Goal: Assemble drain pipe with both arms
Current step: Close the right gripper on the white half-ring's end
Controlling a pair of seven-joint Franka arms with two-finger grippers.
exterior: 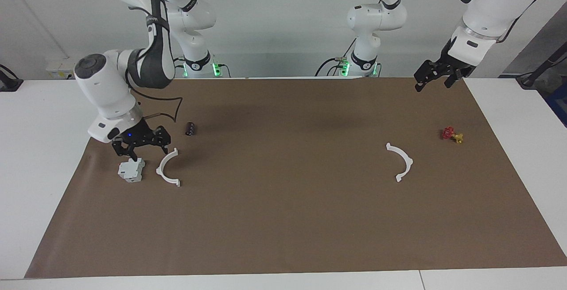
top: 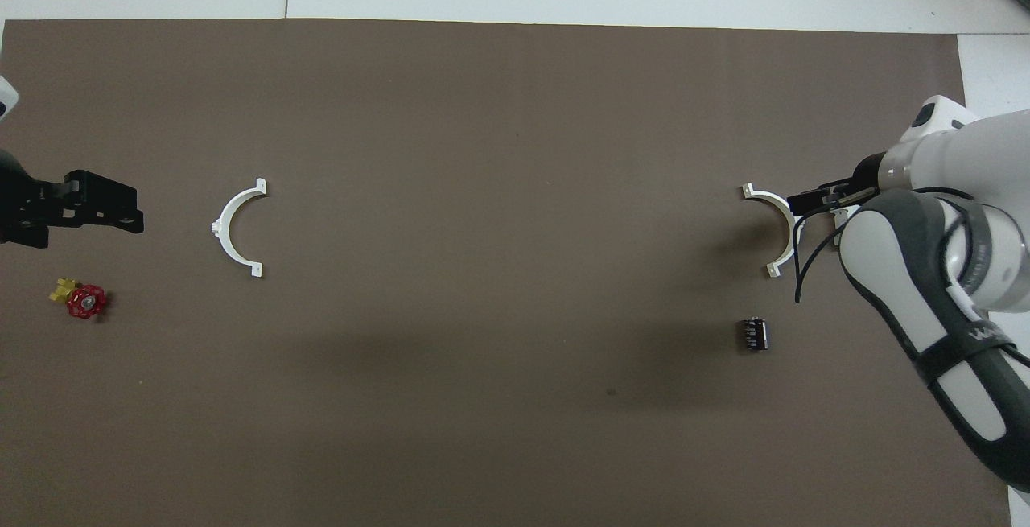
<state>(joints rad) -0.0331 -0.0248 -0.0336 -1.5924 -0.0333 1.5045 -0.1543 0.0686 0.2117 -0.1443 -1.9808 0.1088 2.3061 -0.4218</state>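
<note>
We see the right gripper [exterior: 148, 152] low over the brown mat [exterior: 283, 219] at the right arm's end of the table, jaws spread wide w/ nothing in them, hanging just above the gap between the grey block [exterior: 131, 170] and one white half-ring [exterior: 168, 168]. That half-ring lies flat, just beside the block, on the side twd the left arm's end; a small black cylinder [exterior: 190, 128] sits nearer the robots. The other white half-ring [exterior: 400, 161] lies flat well apart, twd the left arm's end, its open side facing the first, so the 2 drain pipe halves aren't joined. A red-and-yellow piece [exterior: 452, 134] sits near it, closer to the mat edge. The left gripper [exterior: 435, 76] waits up over the mat at the left arm's end, fingers open, holding nothing.
</note>
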